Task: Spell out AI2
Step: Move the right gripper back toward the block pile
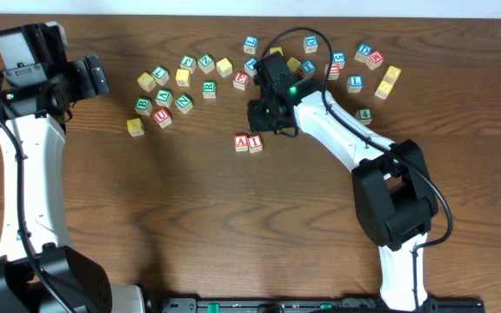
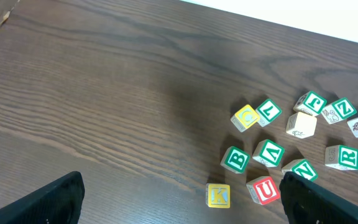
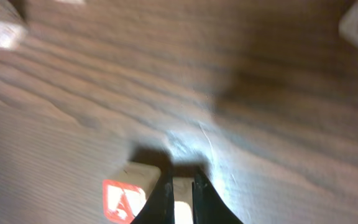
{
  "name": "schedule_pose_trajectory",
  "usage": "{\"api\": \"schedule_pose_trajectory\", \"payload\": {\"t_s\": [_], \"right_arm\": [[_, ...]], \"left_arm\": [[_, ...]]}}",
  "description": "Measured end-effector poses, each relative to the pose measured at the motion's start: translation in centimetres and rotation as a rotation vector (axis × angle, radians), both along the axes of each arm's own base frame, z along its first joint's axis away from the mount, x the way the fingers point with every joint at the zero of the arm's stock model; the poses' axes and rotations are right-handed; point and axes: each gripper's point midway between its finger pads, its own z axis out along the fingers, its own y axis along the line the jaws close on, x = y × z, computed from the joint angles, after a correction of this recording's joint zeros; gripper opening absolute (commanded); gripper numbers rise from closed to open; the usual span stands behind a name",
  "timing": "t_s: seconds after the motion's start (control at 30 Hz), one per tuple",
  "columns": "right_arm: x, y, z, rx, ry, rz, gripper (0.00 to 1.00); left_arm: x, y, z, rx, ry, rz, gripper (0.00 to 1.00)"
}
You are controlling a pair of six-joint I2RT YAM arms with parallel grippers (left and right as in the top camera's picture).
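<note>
A red A block (image 1: 241, 143) and a red I block (image 1: 256, 143) sit side by side on the wooden table (image 1: 146, 217), below the scattered blocks. My right gripper (image 1: 272, 122) hovers just up and to the right of them with nothing in it. In the right wrist view its fingers (image 3: 182, 177) are nearly together. The A block (image 3: 124, 198) lies to their left and a pale block face (image 3: 182, 194) shows through the slit. My left gripper (image 1: 94, 76) is at the far left, wide open and empty (image 2: 182, 205). I cannot pick out a 2 block.
Several loose letter blocks lie in a band across the back of the table, a green and yellow group (image 1: 168, 87) at left and a blue and red group (image 1: 364, 65) at right. In the left wrist view a yellow K (image 2: 218, 195) and a red U (image 2: 263, 190) lie near the right finger.
</note>
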Motion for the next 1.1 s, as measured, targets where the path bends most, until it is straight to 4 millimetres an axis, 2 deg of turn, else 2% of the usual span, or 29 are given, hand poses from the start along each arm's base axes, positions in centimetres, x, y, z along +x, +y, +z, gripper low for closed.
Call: {"api": "schedule_pose_trajectory", "payload": {"t_s": [0.13,0.23,0.37,0.5,0.77,1.0,1.1], "right_arm": [[0.8,0.8,0.5,0.023,-0.044,0.004,0.05],[1.1,2.1,1.1,0.043,-0.086,0.023,0.05],[0.0,4.3,1.1,0.043,-0.109,0.085,0.05],[-0.9,5.0,0.2,0.017,-0.101,0.128,0.05],[-0.6,4.0,-0.8,-0.014,-0.087,0.122,0.05],[-0.9,0.5,-1.8,-0.045,0.012,0.076,0.04],[-2.3,-1.3,-2.5,-0.073,0.108,0.062,0.03]], "left_arm": [[0.0,0.0,0.0,0.000,0.000,0.000,0.99],[0.0,0.0,0.0,0.000,0.000,0.000,0.99],[0.0,0.0,0.0,0.000,0.000,0.000,0.99],[0.0,0.0,0.0,0.000,0.000,0.000,0.99],[0.0,0.0,0.0,0.000,0.000,0.000,0.99],[0.0,0.0,0.0,0.000,0.000,0.000,0.99],[0.0,0.0,0.0,0.000,0.000,0.000,0.99]]}}
